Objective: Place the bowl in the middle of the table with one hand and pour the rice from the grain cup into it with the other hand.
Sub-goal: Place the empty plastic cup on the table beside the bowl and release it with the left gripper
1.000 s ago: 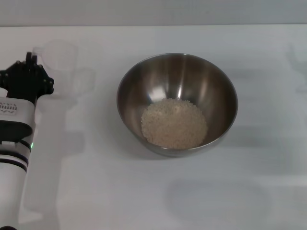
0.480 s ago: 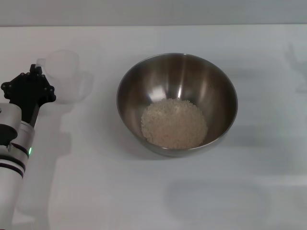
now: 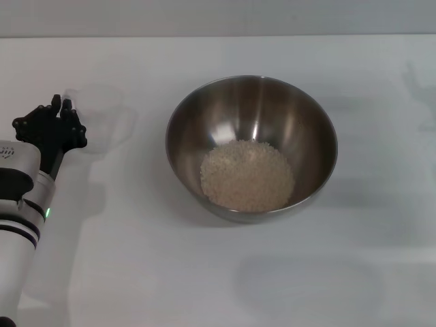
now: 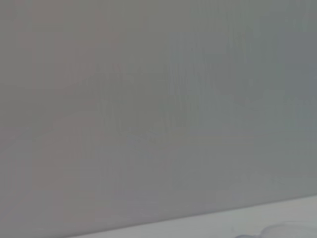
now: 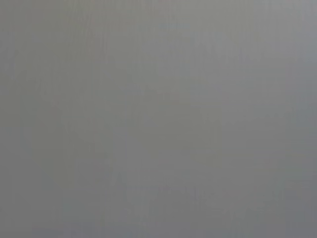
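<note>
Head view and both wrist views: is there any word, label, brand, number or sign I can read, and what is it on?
None can be read.
Left arm casing: a small dark mark, cut by the picture's edge and too small to read.
The bowl, the rice, the grain cup and the table: no text.
Both wrist views: only a plain grey surface, no markings.

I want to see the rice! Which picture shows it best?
The head view. The rice lies as a pale heap in the bottom of the metal bowl, fully in sight. The left wrist view and the right wrist view show no rice at all, mostly plain grey.
</note>
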Tool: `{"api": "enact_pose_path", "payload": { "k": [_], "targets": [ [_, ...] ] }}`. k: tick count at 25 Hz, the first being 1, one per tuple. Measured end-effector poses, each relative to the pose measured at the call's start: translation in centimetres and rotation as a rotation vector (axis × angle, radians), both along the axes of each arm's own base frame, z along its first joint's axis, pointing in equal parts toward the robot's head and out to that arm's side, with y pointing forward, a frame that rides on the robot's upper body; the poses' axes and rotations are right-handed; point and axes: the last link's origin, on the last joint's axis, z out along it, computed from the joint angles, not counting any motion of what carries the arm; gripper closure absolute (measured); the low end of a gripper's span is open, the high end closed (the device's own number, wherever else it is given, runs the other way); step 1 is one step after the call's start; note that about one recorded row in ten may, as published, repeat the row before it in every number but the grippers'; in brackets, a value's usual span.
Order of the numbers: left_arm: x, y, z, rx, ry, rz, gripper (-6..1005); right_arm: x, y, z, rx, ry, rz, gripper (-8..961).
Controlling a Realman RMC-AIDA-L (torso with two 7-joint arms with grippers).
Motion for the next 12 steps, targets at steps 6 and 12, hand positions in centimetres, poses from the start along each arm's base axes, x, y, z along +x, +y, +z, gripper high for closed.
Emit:
{"api": "enact_pose_path", "payload": {
  "k": [6, 12],
  "targets": [
    [-0.17, 0.05, -0.10, -0.011, 0.005, 0.007, 890, -0.05, 0.03, 0.01, 0.000, 0.001, 0.001, 143],
    [-0.44, -0.45, -0.16, -0.010, -0.005, 0.019, 852, 0.00, 0.02, -0.01, 0.000, -0.001, -0.001, 143]
  ]
}}
